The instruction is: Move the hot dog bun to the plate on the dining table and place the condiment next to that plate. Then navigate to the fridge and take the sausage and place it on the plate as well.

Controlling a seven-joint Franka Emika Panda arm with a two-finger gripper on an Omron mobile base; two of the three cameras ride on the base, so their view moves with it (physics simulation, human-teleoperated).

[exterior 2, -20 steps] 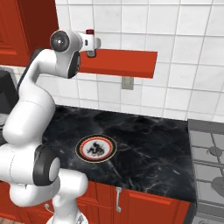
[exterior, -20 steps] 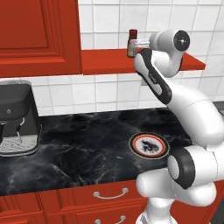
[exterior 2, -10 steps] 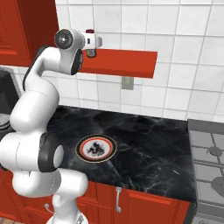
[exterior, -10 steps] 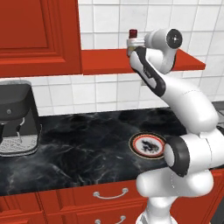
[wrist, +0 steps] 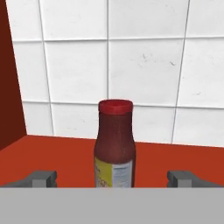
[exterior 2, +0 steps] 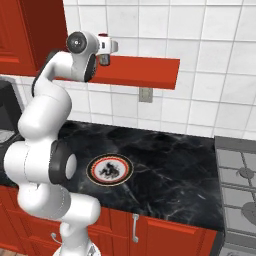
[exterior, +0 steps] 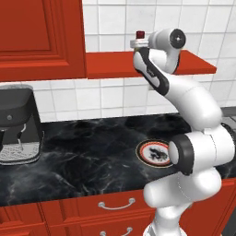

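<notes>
We hold our tool [wrist: 112, 178] spread wide at the bottom of the hand view, its fingertips [wrist: 43, 178] apart on either side of the condiment bottle [wrist: 114, 144] and not touching it. The bottle stands upright on the red shelf [wrist: 61, 159] against white tiles, centre frame. In the left base view its red cap [exterior: 140, 34] peeks above the wrist, upper centre. A small white plate with a dark and orange rim [exterior 2: 110, 169] lies on the black marble worktop [exterior 2: 170, 165] below.

arm folded higher — nearer condiment [wrist: 114, 148]
</notes>
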